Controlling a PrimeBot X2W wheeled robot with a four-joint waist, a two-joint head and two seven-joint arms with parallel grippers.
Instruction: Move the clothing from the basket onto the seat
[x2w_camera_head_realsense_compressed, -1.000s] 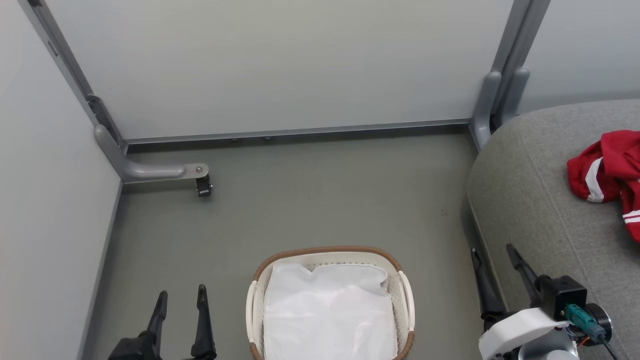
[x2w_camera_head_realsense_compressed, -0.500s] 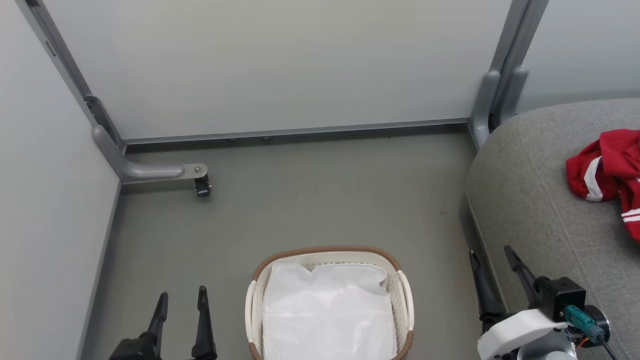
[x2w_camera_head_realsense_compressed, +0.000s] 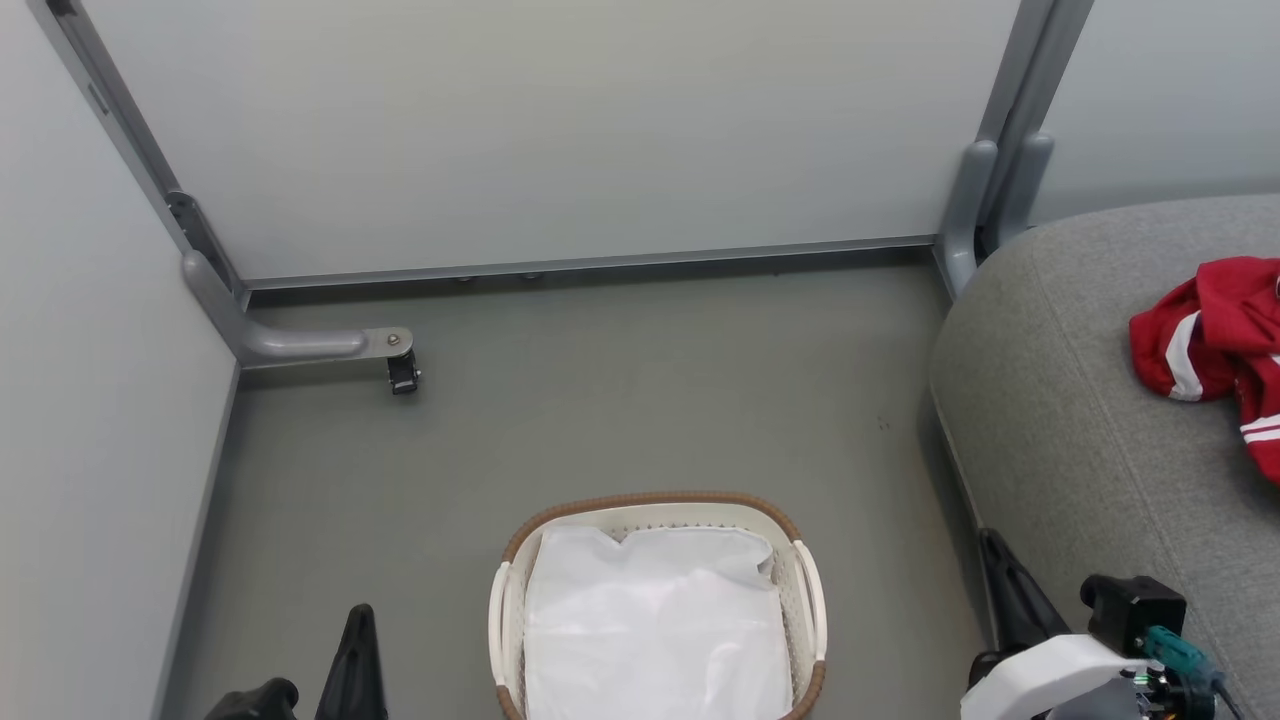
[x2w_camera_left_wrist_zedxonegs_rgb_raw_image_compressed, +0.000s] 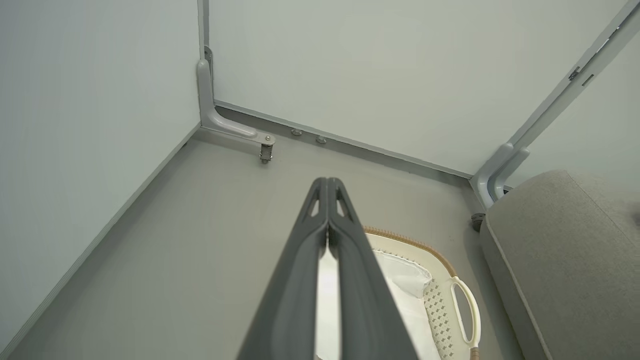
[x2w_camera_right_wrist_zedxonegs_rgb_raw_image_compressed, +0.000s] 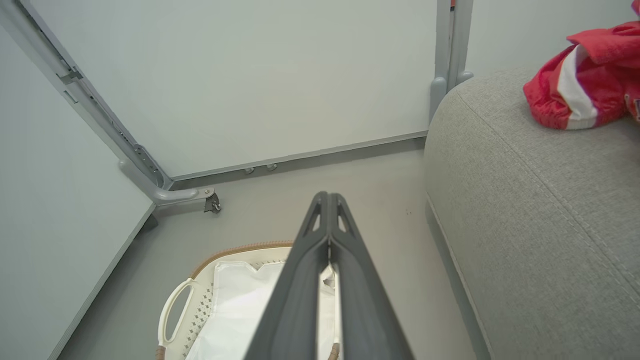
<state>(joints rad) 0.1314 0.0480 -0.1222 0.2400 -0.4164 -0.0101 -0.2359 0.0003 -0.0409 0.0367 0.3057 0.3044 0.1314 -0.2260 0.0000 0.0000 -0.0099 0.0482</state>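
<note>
Head view: grey floor (x2w_camera_head_realsense_compressed: 620, 400), grey seat (x2w_camera_head_realsense_compressed: 1080, 400)

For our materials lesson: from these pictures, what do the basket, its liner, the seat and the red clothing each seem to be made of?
Basket: looks like matt white moulded plastic, with punched holes; its brown rim seems woven.
Liner: thin white cloth, creased.
Seat: grey woven upholstery, coarse weave and stitched seams.
Clothing: red, slightly shiny fabric, probably synthetic, crumpled.
</note>
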